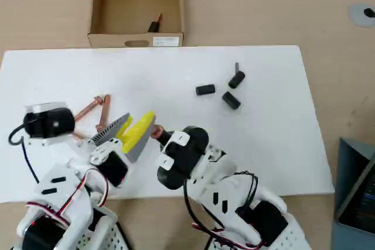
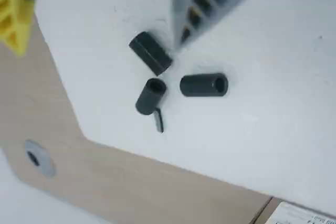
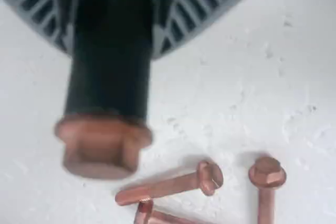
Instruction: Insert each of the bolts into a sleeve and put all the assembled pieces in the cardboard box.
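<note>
Copper bolt (image 3: pixel 102 148) sits hex-head-out in a smooth black sleeve (image 3: pixel 110 51). The right gripper (image 3: pixel 113 45) is clenched on that sleeve, a grey ribbed finger (image 3: pixel 194 9) on either side. The held piece is well apart from the cardboard box (image 1: pixel 136 40), off its front wall on the arms' side.

Left gripper (image 1: pixel 137 120): one yellow finger, one grey, spread apart, just beside the held piece on its left. A blurred copper shape shows between them in the left wrist view; contact cannot be told.

Loose bolts (image 1: pixel 88 109) (image 1: pixel 104 111), copper with hex flanged heads, lie crossed in front of the box, beyond the left gripper and left of it.

Three loose sleeves (image 2: pixel 151 52) (image 2: pixel 151 95) (image 2: pixel 204 85), short hollow black cylinders, cluster off the box's front right corner, near one another but not touching. A thin dark sliver (image 2: pixel 159 120) lies against one.

Inside the box, by its front wall: one assembled piece (image 1: pixel 154 23), black with a copper end.

White sheet (image 1: pixel 275 144), finely pitted, lies on the tan wooden table (image 1: pixel 334 86) up against the box's front.
</note>
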`<state>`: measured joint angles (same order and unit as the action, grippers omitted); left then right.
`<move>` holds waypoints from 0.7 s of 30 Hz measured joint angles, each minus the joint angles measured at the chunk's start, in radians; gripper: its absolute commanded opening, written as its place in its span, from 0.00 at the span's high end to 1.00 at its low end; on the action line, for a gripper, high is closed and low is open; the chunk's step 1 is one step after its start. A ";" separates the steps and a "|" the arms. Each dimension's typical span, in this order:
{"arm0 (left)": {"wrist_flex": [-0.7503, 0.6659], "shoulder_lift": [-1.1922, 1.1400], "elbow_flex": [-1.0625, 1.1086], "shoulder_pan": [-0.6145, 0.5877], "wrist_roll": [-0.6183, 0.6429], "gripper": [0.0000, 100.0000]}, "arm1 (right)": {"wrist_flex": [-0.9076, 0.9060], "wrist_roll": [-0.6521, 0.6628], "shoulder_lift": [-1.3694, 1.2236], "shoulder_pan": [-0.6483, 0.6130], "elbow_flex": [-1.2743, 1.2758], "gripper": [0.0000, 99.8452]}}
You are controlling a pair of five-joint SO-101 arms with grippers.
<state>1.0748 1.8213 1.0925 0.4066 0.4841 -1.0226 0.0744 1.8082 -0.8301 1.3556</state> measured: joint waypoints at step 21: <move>0.054 -0.002 0.173 -0.430 -0.437 1.00 | -0.009 -0.133 0.000 0.328 -0.009 0.99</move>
<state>1.1285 1.8197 1.2658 -0.0230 0.0468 -1.0319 -0.0591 1.8082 -0.5017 1.3464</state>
